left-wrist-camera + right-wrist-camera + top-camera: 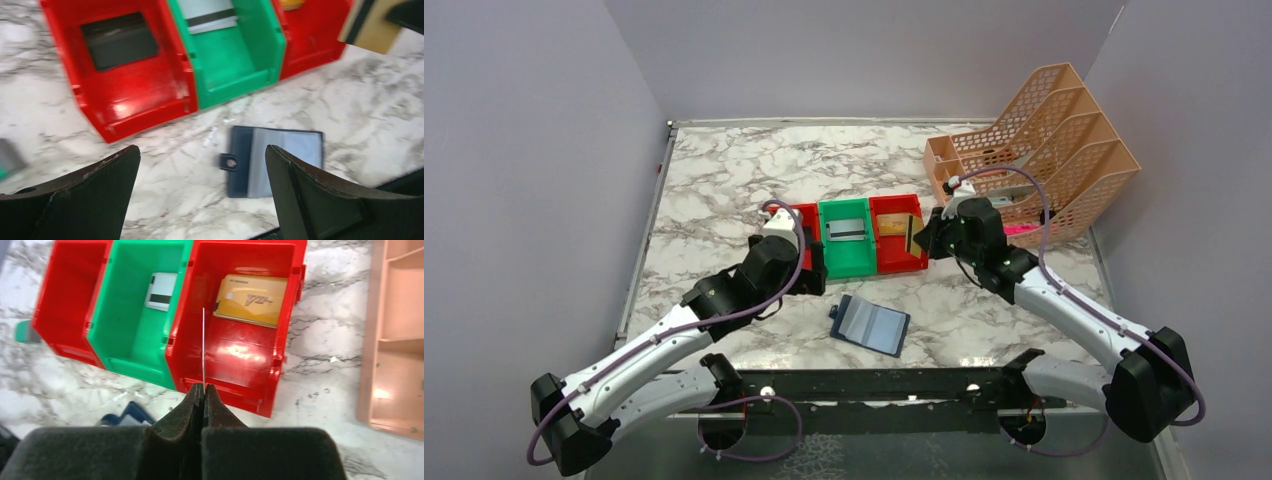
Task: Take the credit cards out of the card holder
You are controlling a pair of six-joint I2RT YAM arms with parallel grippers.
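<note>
The navy card holder (871, 323) lies open on the marble table, pale inner pockets up; it also shows in the left wrist view (280, 160). My right gripper (922, 238) is shut on a tan card with a black stripe (913, 232), held upright over the front of the right red bin (897, 258). That card shows edge-on in the right wrist view (203, 340). A gold card (252, 299) lies in that bin, a silver card (161, 291) in the green bin (125, 340), a black card (120, 40) in the left red bin (140, 100). My left gripper (202, 150) is open and empty above the table, near the holder.
An orange mesh file rack (1044, 150) stands at the back right, close to my right arm. A small teal block (22, 331) sits left of the bins. Grey walls enclose the table on three sides.
</note>
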